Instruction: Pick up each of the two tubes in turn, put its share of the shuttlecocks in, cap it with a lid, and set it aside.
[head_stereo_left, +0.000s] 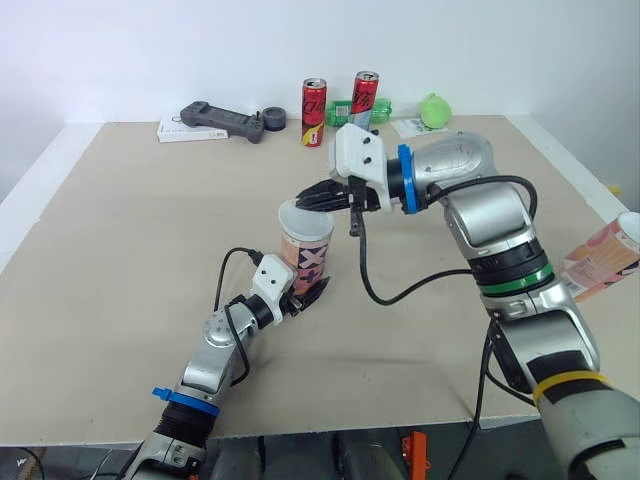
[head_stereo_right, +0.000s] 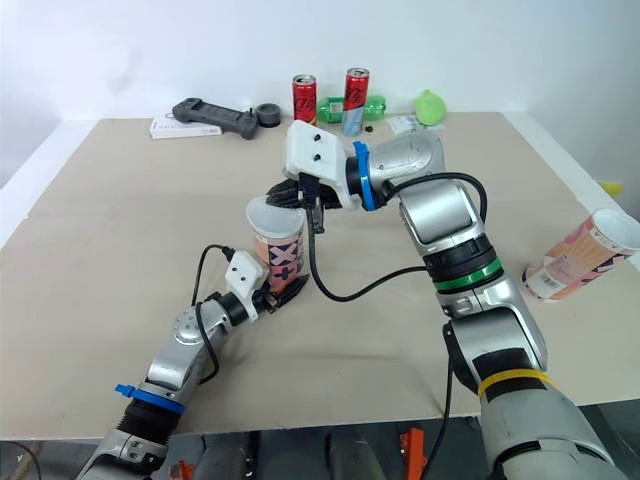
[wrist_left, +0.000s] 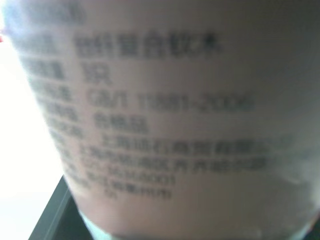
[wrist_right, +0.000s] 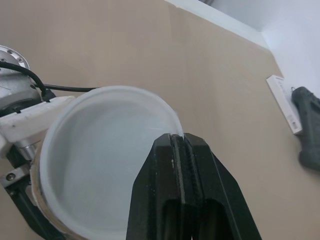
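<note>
**Capping the first tube**

The left pincer (head_stereo_left: 308, 290) is clamped low on the tube (head_stereo_left: 303, 258), holding it upright just above the bench (head_stereo_left: 130, 250). The right pincer (wrist_right: 178, 140) is closed on the rim of the lid (wrist_right: 100, 150), which sits over the tube's mouth. The next move is probably to press the lid down squarely and then let go of the rim. The second tube (head_stereo_left: 600, 258) stands well apart at the bench's right edge.

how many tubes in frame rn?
2. One upright tube stands mid-way across the table, held by the left gripper, with the right gripper pinching the lid on top. The second tube stands upright at the right edge.
</note>
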